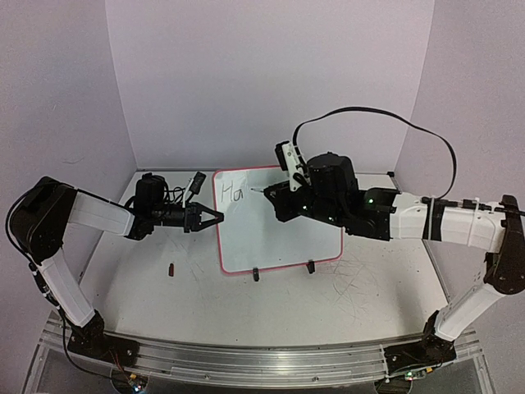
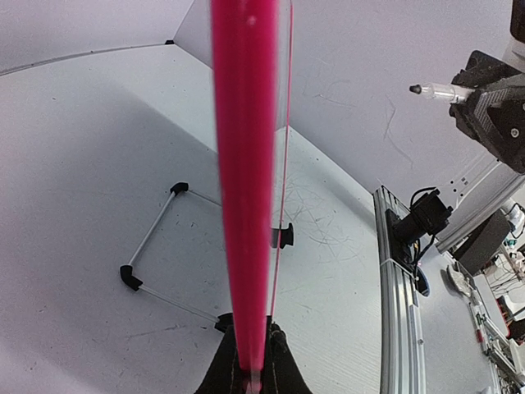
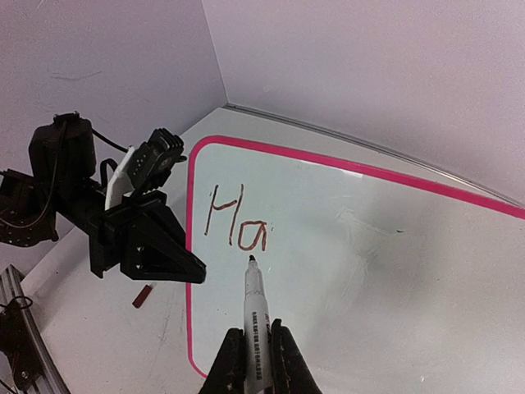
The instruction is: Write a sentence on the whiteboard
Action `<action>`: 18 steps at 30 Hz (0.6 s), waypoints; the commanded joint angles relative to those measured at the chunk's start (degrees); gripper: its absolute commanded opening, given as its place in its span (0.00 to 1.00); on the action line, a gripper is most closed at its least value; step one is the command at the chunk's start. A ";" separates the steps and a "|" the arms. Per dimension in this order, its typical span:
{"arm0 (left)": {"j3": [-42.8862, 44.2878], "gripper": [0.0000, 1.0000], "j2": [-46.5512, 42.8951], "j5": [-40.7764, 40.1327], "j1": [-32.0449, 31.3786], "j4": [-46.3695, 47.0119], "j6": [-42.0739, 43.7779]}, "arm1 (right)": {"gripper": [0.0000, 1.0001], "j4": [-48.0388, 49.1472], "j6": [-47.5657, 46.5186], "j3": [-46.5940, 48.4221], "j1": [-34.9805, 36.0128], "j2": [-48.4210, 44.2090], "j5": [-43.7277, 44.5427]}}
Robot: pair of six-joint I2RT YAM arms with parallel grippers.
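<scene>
The whiteboard (image 1: 279, 238), pink-framed, stands tilted on the table with "Ha" (image 1: 234, 193) written at its top left; that is all of the sentence that shows. My left gripper (image 1: 215, 218) is shut on the board's left edge, which fills the left wrist view as a pink bar (image 2: 244, 164) between the jaws (image 2: 253, 369). My right gripper (image 3: 256, 361) is shut on a white marker (image 3: 256, 320). Its dark tip is near the "a" of "Ha" (image 3: 236, 222), held clear of the whiteboard (image 3: 369, 263).
A small red cap (image 1: 171, 268) lies on the table left of the board's lower corner. Two black clip feet (image 1: 256, 274) stick out at the board's near edge. A wire stand (image 2: 152, 246) with black corners props the board up from behind. Walls close in behind and at both sides.
</scene>
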 commanded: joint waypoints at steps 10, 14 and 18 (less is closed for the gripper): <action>-0.02 0.00 -1.48 -2.64 -0.54 -2.06 2.54 | 0.00 4.61 3.81 0.77 -3.00 1.19 -6.65; 0.18 0.00 -1.61 -2.47 -0.53 -2.06 2.53 | 0.00 2.92 0.87 2.48 -2.03 2.60 -5.74; 0.21 0.00 -1.47 -2.45 -0.54 -2.06 2.53 | 0.00 1.07 -1.68 5.87 -0.09 5.90 -4.85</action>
